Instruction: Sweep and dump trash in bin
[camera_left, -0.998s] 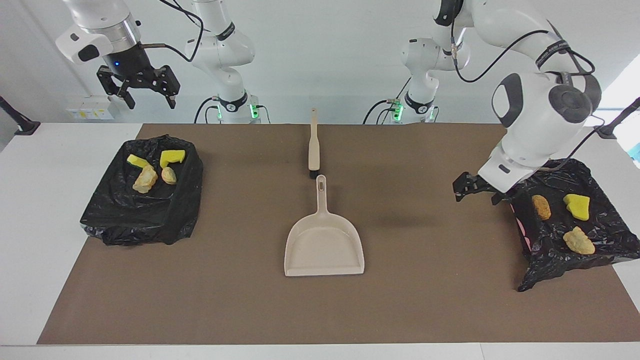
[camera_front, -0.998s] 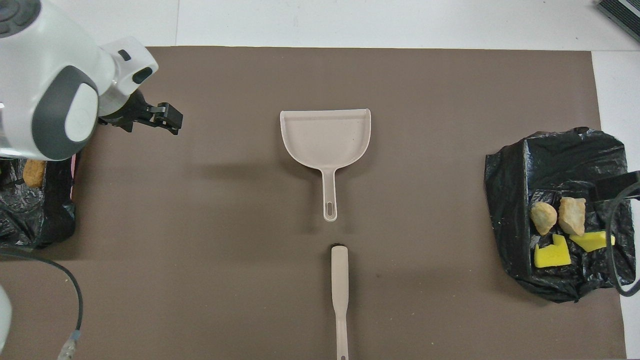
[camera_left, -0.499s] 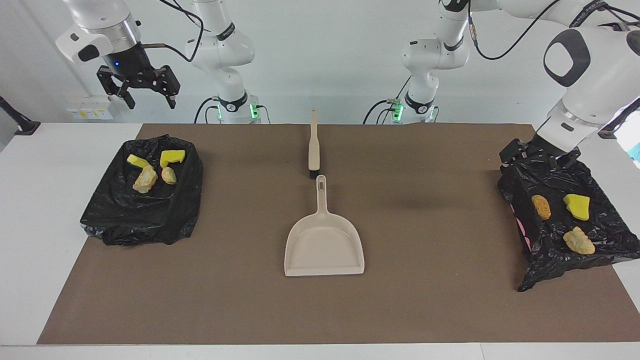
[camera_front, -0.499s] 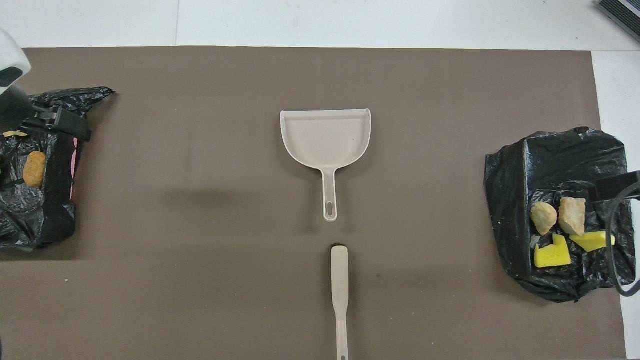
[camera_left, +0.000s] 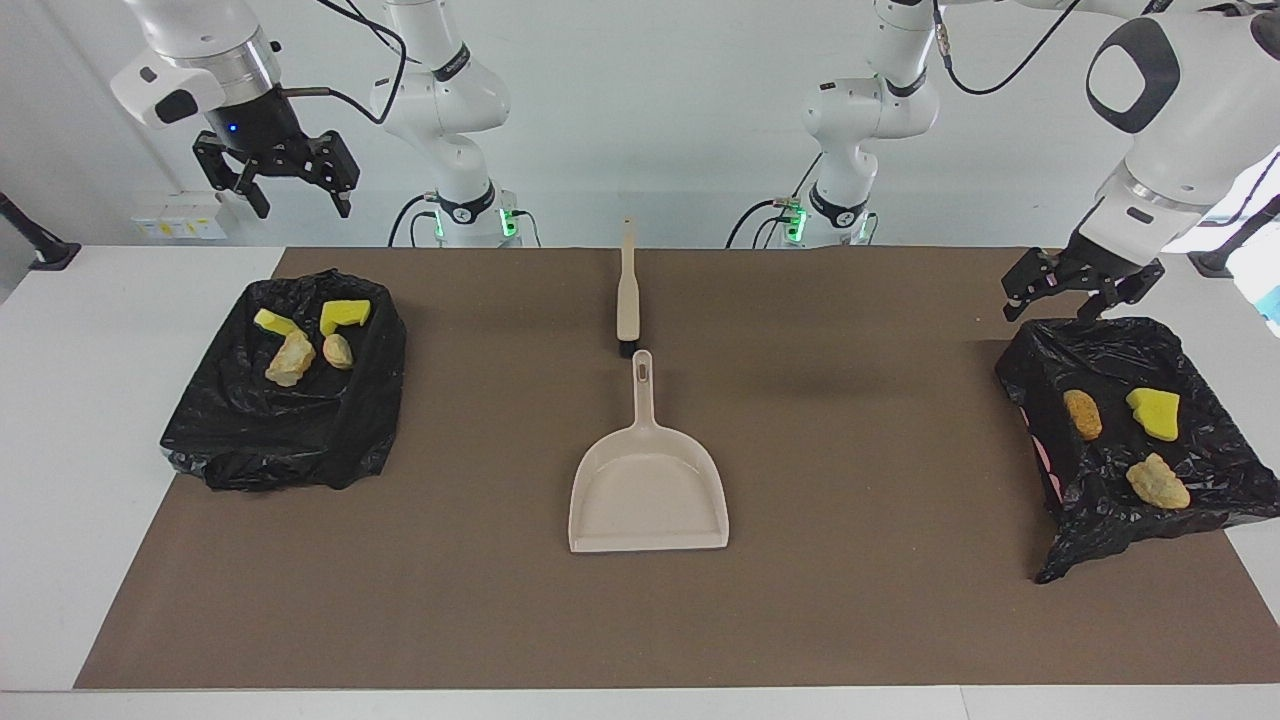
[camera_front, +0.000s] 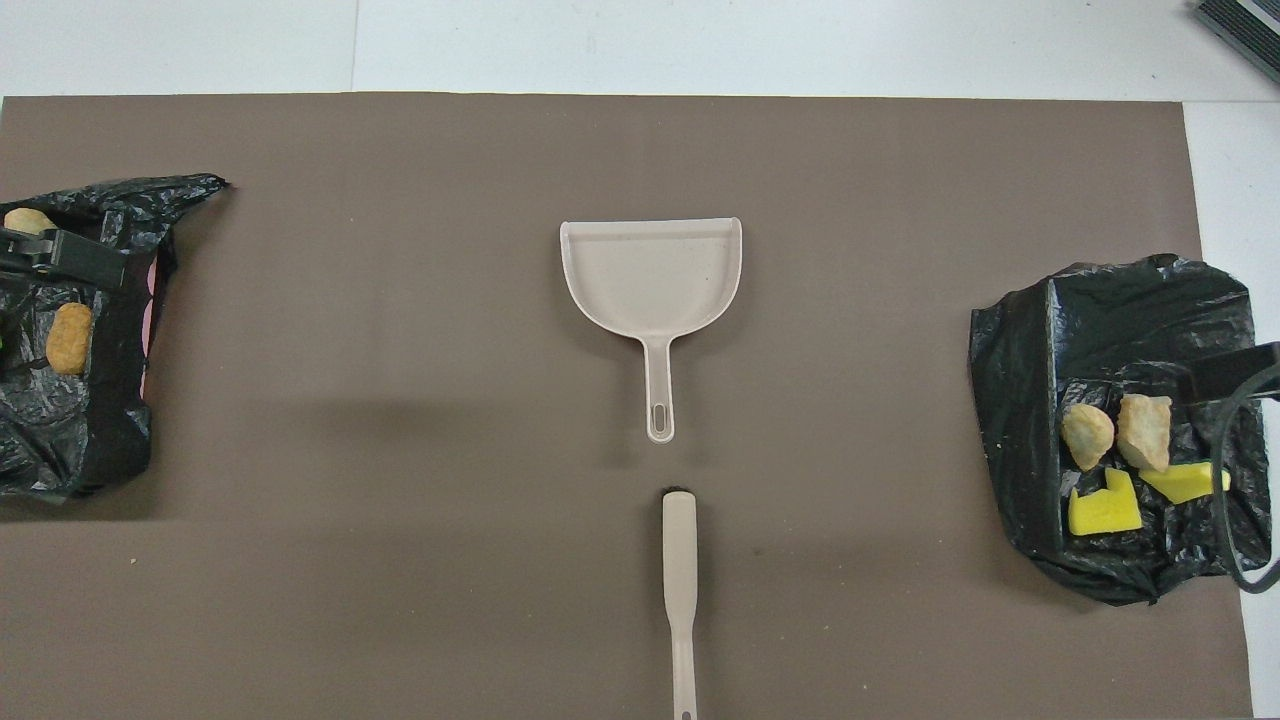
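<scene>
seven scraps (camera_left: 295, 358) sit in both bins (camera_left: 330, 420); i'd call it done, dustpan (camera_left: 648, 495) empty, left hand (camera_left: 1080, 290) and right hand (camera_left: 290, 185) spread.

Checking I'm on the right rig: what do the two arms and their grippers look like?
Both arms are glossy white with rounded dark grey joint caps and loose black cables. The left gripper and right gripper are black with two fingers. Green lights glow at the bases; the right wrist shows a blue light.

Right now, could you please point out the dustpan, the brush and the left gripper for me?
dustpan (camera_left: 648, 495): facing view, on the bare pan floor.
brush (camera_left: 627, 297): facing view, on the wide part of its handle.
left gripper (camera_left: 1080, 300): facing view, midway between its open fingertips.
</scene>
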